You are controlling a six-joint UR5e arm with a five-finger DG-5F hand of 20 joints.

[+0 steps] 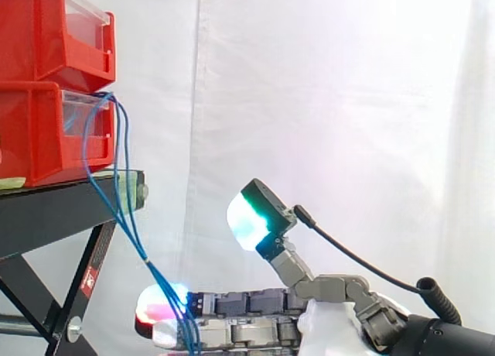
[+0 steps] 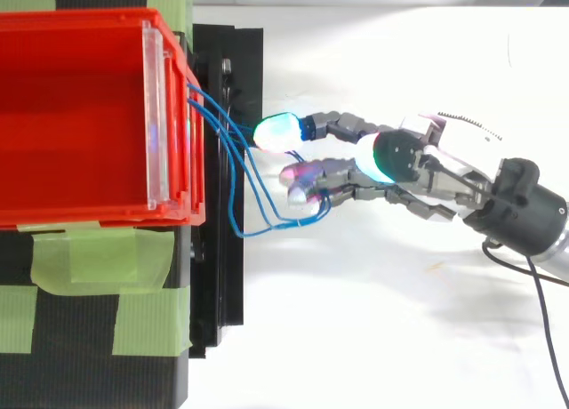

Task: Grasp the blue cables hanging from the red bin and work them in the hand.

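**White curtain, red bins and blue cables in the hand**

White curtain (image 1: pixel 348 100) closes the scene behind a black stand (image 1: pixel 54 205) that carries two red bins, one upon the other. The blue cables (image 1: pixel 147 255) come out over the clear front of the lower bin (image 1: pixel 46 131) and hang down past the edge of the stand, running slantwise to the hand (image 1: pixel 255 325), which lies low, below the level of the stand's top. The side view shows the fingers stretched almost straight toward the stand, with the cables passing down between them near the glowing fingertips (image 1: pixel 158 302). The thumb (image 1: pixel 247 217) stands up, apart from the fingers, with a cyan-green pad.

The top view looks into the upper bin (image 2: pixel 71 116), where the red floor is seen. It shows also the cables nipped between the straight fingers and looping out beside them, and strips of green tape (image 2: pixel 80 258) beside the bin.
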